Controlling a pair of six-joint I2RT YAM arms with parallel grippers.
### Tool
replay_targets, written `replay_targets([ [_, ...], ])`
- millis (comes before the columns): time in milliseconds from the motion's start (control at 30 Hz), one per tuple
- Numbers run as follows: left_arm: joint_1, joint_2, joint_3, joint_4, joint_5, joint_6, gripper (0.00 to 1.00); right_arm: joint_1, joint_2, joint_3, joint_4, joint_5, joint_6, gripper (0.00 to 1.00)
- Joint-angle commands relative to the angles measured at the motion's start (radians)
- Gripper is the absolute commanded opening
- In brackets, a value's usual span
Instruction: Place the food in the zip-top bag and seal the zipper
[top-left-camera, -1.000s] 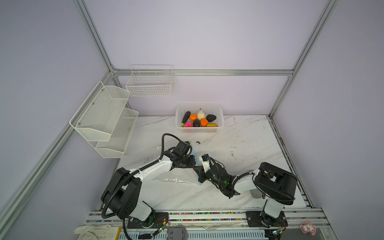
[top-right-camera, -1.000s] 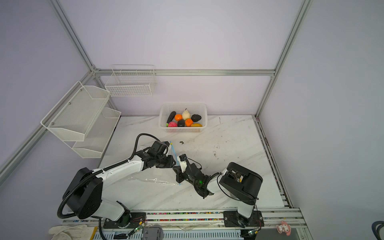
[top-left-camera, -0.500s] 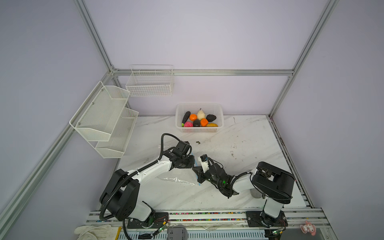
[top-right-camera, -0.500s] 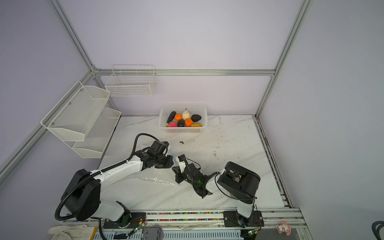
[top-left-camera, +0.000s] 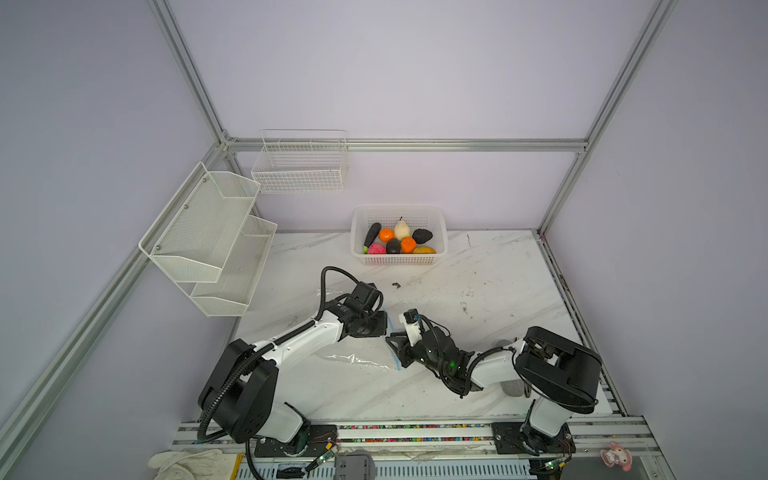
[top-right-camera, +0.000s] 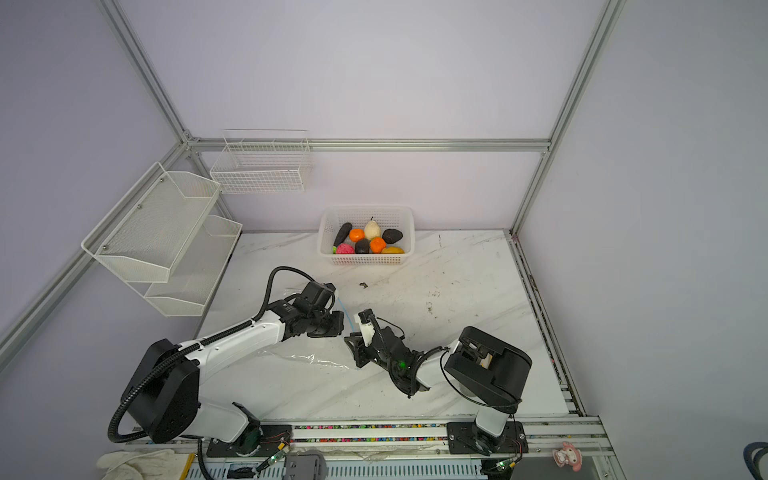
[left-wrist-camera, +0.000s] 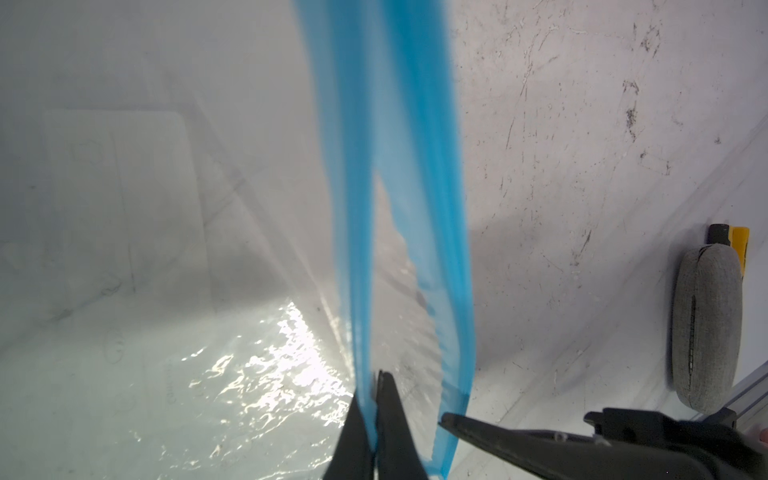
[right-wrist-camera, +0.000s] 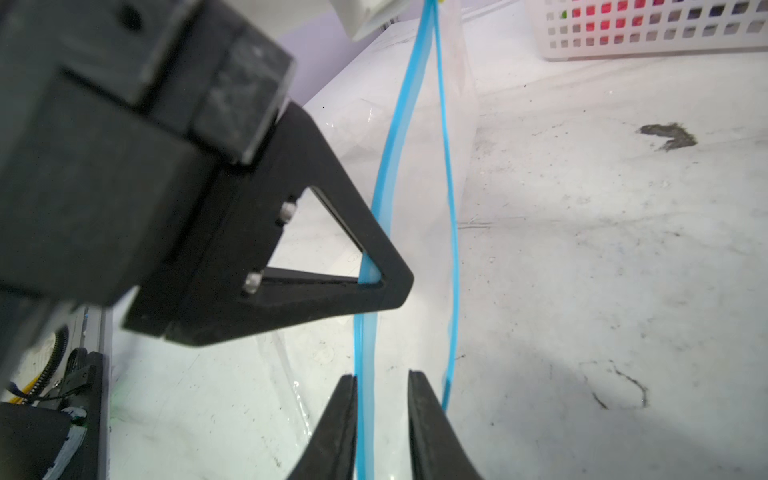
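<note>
The left gripper (left-wrist-camera: 372, 409) is clamping fully shut on one lip of the zipper (left-wrist-camera: 415, 124) and is holding that lip raised above the table (top-left-camera: 478, 291). In my judgement this is being done to draw the mouth open for loading. The right gripper (right-wrist-camera: 382, 376) is standing partly open, its jaws straddling the same lip further along, with the strip lying against one finger and nothing being gripped. The second lip is bowing away, leaving a narrow lens-shaped opening between the two. The zip-top bag (top-left-camera: 345, 361) is lying on the left half of the table, mouth toward the middle. It is a thin, clear, crinkled film glinting under the light, and its strip is a smooth light-blue band. The food (top-left-camera: 399, 243), rounded toy pieces in orange, cream, pink and black, is sitting in the white perforated basket (top-left-camera: 399, 260) at the table's far edge, well apart from the bag.
</note>
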Motion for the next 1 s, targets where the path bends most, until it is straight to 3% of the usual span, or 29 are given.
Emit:
replay_targets([
  [0, 0.004, -0.029, 0.082, -0.016, -0.022, -0.003, 0.00, 0.005, -0.059, -0.016, -0.068, 0.017, 0.024, 0.30],
  [500, 0.006, -0.011, 0.100, -0.016, -0.034, -0.006, 0.00, -0.022, -0.259, -0.016, -0.338, 0.065, 0.148, 0.41],
  [733, 0.008, -0.025, 0.112, -0.026, -0.043, -0.002, 0.00, -0.165, -0.166, 0.029, -0.348, -0.090, 0.222, 0.42],
  [967, 0.009, -0.019, 0.120, -0.023, -0.029, 0.000, 0.00, -0.182, -0.143, 0.075, -0.326, -0.170, 0.197, 0.51],
])
